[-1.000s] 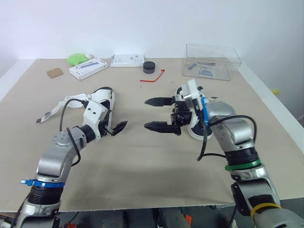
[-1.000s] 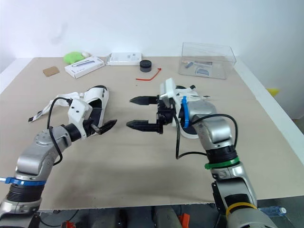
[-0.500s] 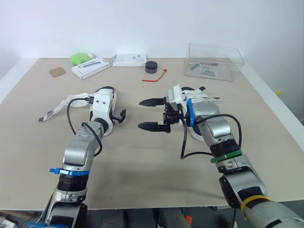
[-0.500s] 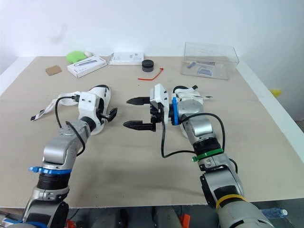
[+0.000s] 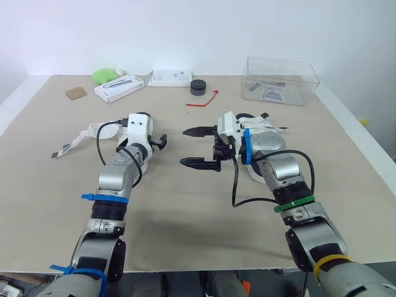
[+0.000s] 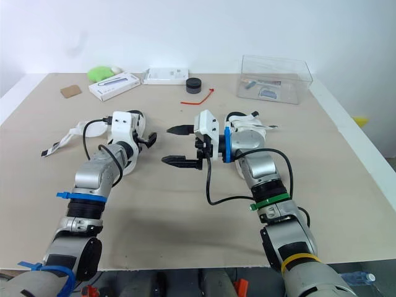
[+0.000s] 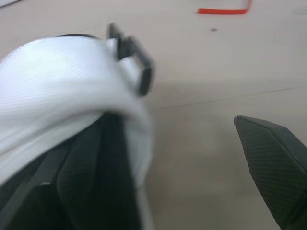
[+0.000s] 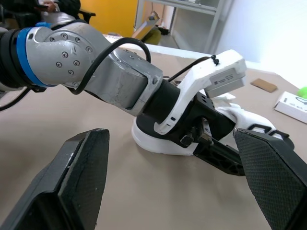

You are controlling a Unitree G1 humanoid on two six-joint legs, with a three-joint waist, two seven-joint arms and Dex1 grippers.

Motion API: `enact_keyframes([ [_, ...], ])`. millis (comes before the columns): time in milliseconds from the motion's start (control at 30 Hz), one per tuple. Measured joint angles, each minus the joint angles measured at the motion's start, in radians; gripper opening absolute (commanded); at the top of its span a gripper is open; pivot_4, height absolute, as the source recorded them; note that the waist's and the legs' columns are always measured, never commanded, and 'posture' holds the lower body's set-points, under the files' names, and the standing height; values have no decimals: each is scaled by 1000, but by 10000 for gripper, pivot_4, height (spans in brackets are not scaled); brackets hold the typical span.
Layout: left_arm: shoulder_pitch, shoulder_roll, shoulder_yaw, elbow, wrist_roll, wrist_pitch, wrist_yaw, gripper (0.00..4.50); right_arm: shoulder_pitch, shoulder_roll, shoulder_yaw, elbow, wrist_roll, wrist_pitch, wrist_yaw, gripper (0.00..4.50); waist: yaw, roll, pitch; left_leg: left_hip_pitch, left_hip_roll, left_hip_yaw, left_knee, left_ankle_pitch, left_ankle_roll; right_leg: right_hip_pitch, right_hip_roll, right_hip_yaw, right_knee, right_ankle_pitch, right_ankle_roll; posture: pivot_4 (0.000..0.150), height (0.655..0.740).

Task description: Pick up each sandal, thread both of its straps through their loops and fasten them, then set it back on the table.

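Observation:
One white sandal (image 7: pixel 62 81) with a black loop (image 7: pixel 139 67) lies at the table's left. Its loose straps (image 5: pixel 79 136) trail off to the left. My left gripper (image 5: pixel 154 142) is right at this sandal, open, with the white upper close against one side and the other fingertip (image 7: pixel 271 163) over bare table. The second white sandal (image 5: pixel 258 122) lies right of centre, partly hidden behind my right arm. My right gripper (image 5: pixel 198 147) hovers open between the two sandals, holding nothing, its fingers (image 8: pixel 81 177) pointing toward the left sandal.
At the table's far side stand a clear plastic box (image 5: pixel 281 80), a black round puck (image 5: pixel 198 87), a red tie (image 5: pixel 204 101), two white boxes (image 5: pixel 119 88), a green lump (image 5: pixel 106 75) and a brown card (image 5: pixel 74 93). Bare table (image 5: pixel 185 210) lies in front.
My left gripper has turned and moved forward, up against the left sandal. The right gripper drifted a little left early on and stays open.

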Motion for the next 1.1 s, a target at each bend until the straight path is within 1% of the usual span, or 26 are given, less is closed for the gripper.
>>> enact_keyframes([
  [300, -86, -7, 12, 152, 6, -44, -6, 45000, 0, 4, 0, 0, -12, -13, -19, 44285, 0, 0, 0, 0, 0, 0, 0, 0, 0, 0, 0, 0, 0, 0, 1, 1500, 7261],
  [333, -98, -7, 21, 171, 6, -45, 2, 39886, 0, 4, 0, 0, -13, -14, -20, 45000, 0, 0, 0, 0, 0, 0, 0, 0, 0, 0, 0, 0, 0, 0, 1, 1500, 7261],
  [367, -108, -6, 33, 190, 6, -46, 11, 36469, 0, 4, 0, 0, -13, -16, -21, 45000, 0, 0, 0, 0, 0, 0, 0, 0, 0, 0, 0, 0, 0, 0, 1, 1500, 7261],
  [433, -116, 1, 53, 213, 6, -49, 23, 27703, 0, 5, 0, -1, -14, -18, -22, 45000, 0, 0, 0, 0, 0, 0, 0, 0, 0, 0, 0, 0, 0, 0, 1, 1500, 7261],
  [500, -116, 12, 56, 220, 7, -53, 18, 17643, 0, 5, 0, -1, -14, -18, -23, 45000, 0, 0, 0, 0, 0, 0, 0, 0, 0, 0, 0, 0, 0, 0, 1, 1500, 7261],
  [533, -116, 22, 56, 221, 7, -53, 10, 11732, 0, 6, 0, -1, -14, -18, -24, 45000, 0, 0, 0, 0, 0, 0, 0, 0, 0, -1, 0, 0, 0, 0, 1, 1500, 7261],
  [600, -111, 45, 45, 212, 9, -55, -35, 2921, -1, 11, -1, -1, -10, -13, -25, 45000, 0, 0, 0, 0, 0, 0, 0, 0, 0, -1, 0, -1, 0, 0, 1, 1500, 7261],
  [633, -99, 62, 31, 193, 10, -56, -68, 556, -2, 16, -2, -2, -2, -2, -25, 45000, -1, 0, 0, 0, 0, 1, 0, 0, 0, -1, 0, -1, 0, 0, 1, 1500, 7261],
  [733, -14, 122, -38, 61, 3, -56, -220, 556, -6, 16, -8, -4, 20, 37, -14, 45000, 0, 0, 0, -2, 0, 1, -1, 0, -1, -2, 0, 0, 0, 0, 1, 1500, 7261],
  [767, 51, 168, -77, -38, -6, -57, -300, 556, -8, 12, -8, -13, 28, 53, -1, 45000, -2, 0, 0, -3, 0, 2, -1, 0, -2, -5, 0, 1, 1, 0, 0, 1500, 7261],
  [833, 147, 240, -127, -178, -25, -64, -423, 556, -10, -13, -18, -23, 44, 74, 23, 45000, -2, 0, 0, -3, 0, 2, -1, 0, -3, -6, -1, 1, 0, 0, 0, 1500, 7261],
  [900, 290, 362, -161, -354, -52, -109, -577, 556, -11, -39, -26, -40, 66, 107, 54, 45000, -8, 0, 0, -4, 2, 4, -2, -1, -3, -7, -2, 1, 0, -1, -2, 1500, 7261],
  [933, 383, 442, -165, -451, -75, -159, -679, 556, -6, -74, -39, -48, 80, 128, 74, 45000, -7, 0, 0, -4, 2, 4, -2, -1, -3, -7, -3, 0, 1, -2, -3, 1500, 7261],
  [1000, 434, 489, -164, -500, -87, -200, -750, 556, -4, -95, -51, -52, 88, 143, 88, 45000, -4, 1, 0, -3, 2, 4, -2, -1, -3, -7, -3, -1, 1, -2, -3, 1500, 7261],
  [1033, 496, 546, -158, -545, -102, -258, -820, 556, 6, -99, -51, -79, 97, 155, 103, 45000, -3, 1, 0, -2, 2, 4, -2, -1, -3, -6, -2, -1, 1, -3, -4, 1500, 7261],
  [1100, 523, 569, -155, -565, -110, -289, -861, 556, 14, -106, -50, -92, 99, 159, 112, 45000, 0, 1, 0, -2, 2, 4, -2, 0, -1, -6, -2, -2, 1, -3, -4, 1500, 7261],
])
